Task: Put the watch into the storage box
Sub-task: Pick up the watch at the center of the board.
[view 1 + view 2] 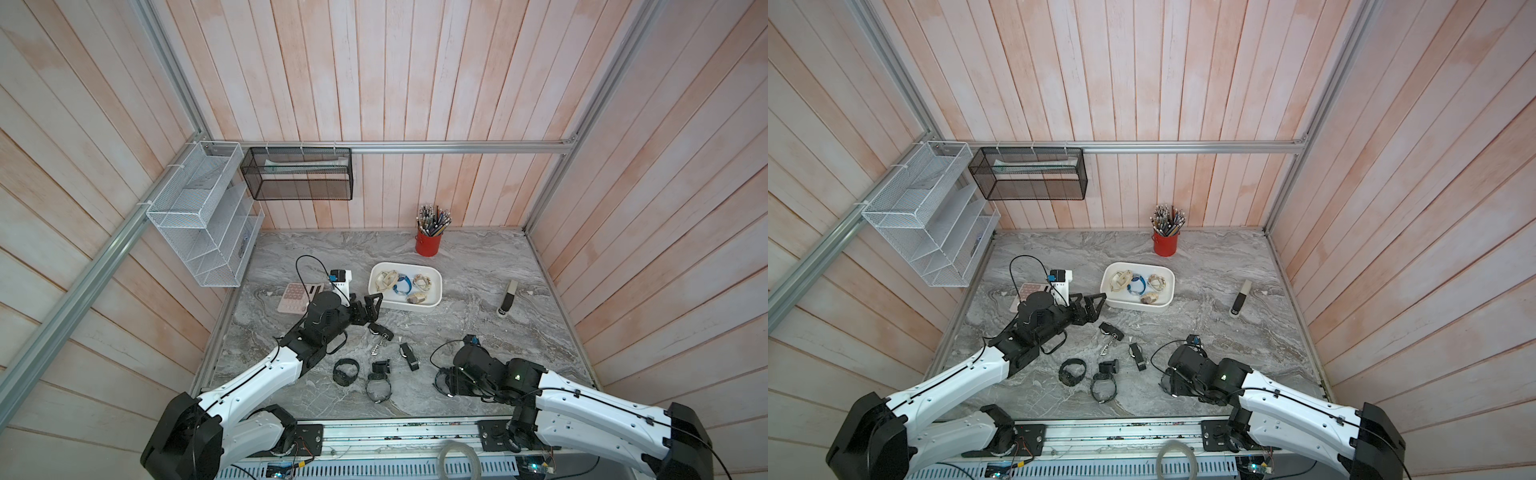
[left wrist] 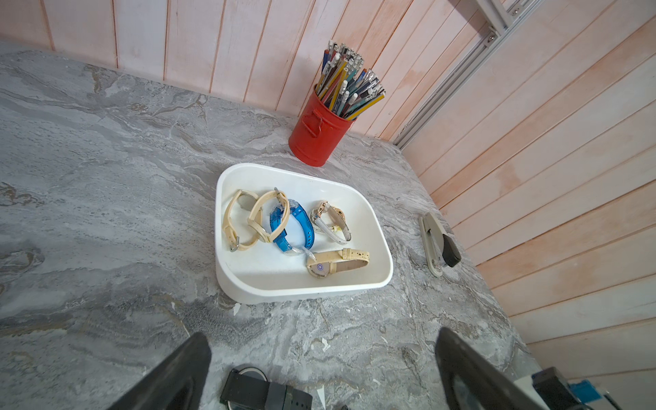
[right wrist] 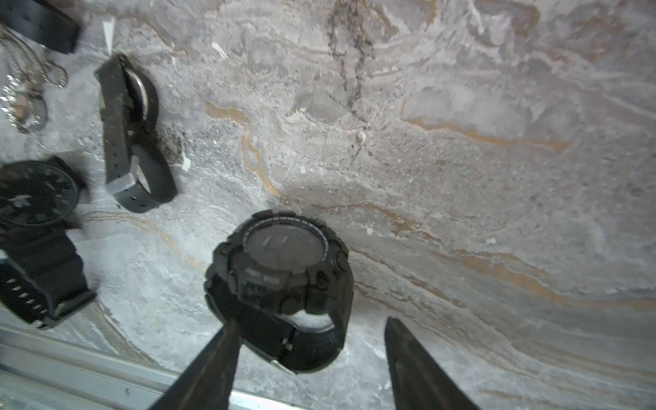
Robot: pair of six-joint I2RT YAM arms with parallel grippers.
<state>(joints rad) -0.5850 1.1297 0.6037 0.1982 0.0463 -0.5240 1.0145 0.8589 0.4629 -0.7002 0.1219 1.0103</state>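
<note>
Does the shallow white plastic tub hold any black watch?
No, the shallow white plastic tub holds only pale-strapped watches and a blue watch, none black.

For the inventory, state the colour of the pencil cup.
Red: the cylindrical metal pencil cup shows best in the left wrist view.

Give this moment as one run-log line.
left gripper: open, empty | right gripper: open, astride chunky black digital watch | shallow white plastic storage box: holds five watches

Chunky black watch [image 3: 284,277], strap looped, on grey marble [image 3: 461,170]; shallow white storage box [image 2: 301,293] well apart, five watches [image 2: 277,220] inside.
</note>
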